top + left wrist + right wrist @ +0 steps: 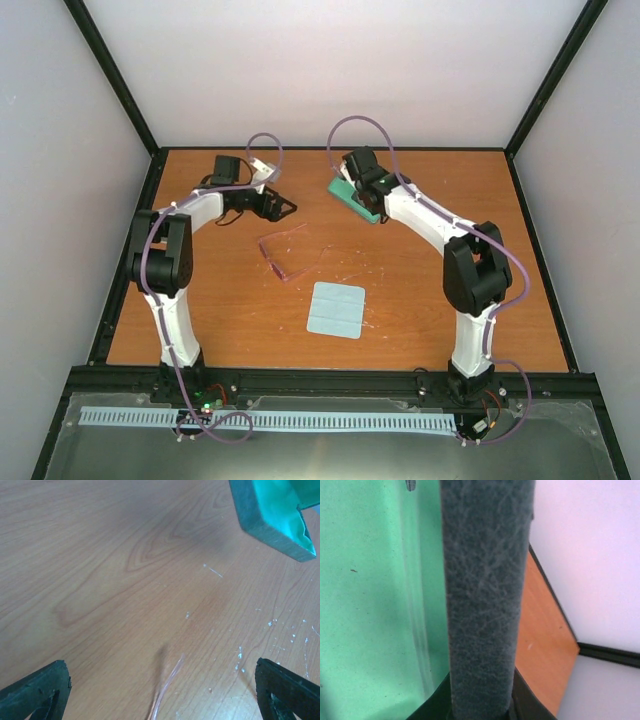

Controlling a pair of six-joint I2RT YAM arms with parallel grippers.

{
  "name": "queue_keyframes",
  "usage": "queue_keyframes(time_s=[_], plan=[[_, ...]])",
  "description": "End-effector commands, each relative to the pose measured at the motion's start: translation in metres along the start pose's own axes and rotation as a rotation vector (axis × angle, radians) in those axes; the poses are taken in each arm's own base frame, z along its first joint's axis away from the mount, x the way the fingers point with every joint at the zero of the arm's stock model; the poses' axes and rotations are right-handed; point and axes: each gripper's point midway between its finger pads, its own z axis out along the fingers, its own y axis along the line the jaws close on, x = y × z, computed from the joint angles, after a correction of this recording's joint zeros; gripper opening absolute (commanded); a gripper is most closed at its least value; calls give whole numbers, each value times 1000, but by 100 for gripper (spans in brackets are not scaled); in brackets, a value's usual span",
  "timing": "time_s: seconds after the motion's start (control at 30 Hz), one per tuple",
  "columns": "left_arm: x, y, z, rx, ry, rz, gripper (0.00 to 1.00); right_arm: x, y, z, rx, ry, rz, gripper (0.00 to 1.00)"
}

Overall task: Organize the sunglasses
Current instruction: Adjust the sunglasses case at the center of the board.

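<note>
- In the top external view, I see the sunglasses (pixel 288 255) lying on the table (pixel 220 320), out in the open near its middle. No gripper touches them.
- Nearer the arm bases lies a pale blue cloth (pixel 335 310), just beside the sunglasses but apart from them.
- The left gripper (pixel 272 205) hangs low at the far left of the table, beyond the sunglasses. From up here I can't judge its opening.
- The right gripper (pixel 365 190) sits at the case (pixel 350 200), which shows its green lining at the far side of the table.
- In the left wrist view, the two dark fingers (pixel 40 690) stand at the bottom corners, spread wide, with nothing between them but wood.
- A thin pink arm of the sunglasses (pixel 167 685) pokes in at the bottom edge, between the fingers and touching neither.
- A corner of the case (pixel 272 520) fills the upper right, grey outside and green inside.
- In the right wrist view, a grey felt wall of the case (pixel 482 595) runs straight up the picture, with green lining to its left.
- Dark finger parts (pixel 525 702) hug the wall's foot on both sides, so the jaws are narrow and clamped on the case.
</note>
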Motion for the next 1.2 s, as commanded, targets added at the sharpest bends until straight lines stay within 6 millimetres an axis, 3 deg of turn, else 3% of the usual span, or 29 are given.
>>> queue_keyframes(time_s=[0.0, 0.2, 0.37, 0.57, 0.73, 0.83, 0.97, 1.17], plan=[[-23, 14, -32, -9, -77, 8, 100, -2, -11, 13, 104, -2, -259, 3], [-17, 52, -59, -53, -110, -65, 100, -11, 16, 22, 59, -85, -409, 3], [-18, 68, -76, -86, -139, -85, 100, -12, 38, 43, 18, -87, -466, 3], [-18, 68, -77, -82, -146, -92, 100, -7, 66, 67, -43, -95, -560, 3], [-17, 66, -78, -79, -155, -109, 99, -4, 76, 82, -34, -92, -587, 3], [-18, 65, -80, -84, -164, -104, 99, -3, 79, 85, -36, -91, -580, 3], [-17, 65, -80, -88, -163, -105, 99, 1, 81, 84, -46, -78, -560, 11], [-9, 64, -75, -70, -160, -137, 99, 17, 91, 87, -65, -55, -572, 11]])
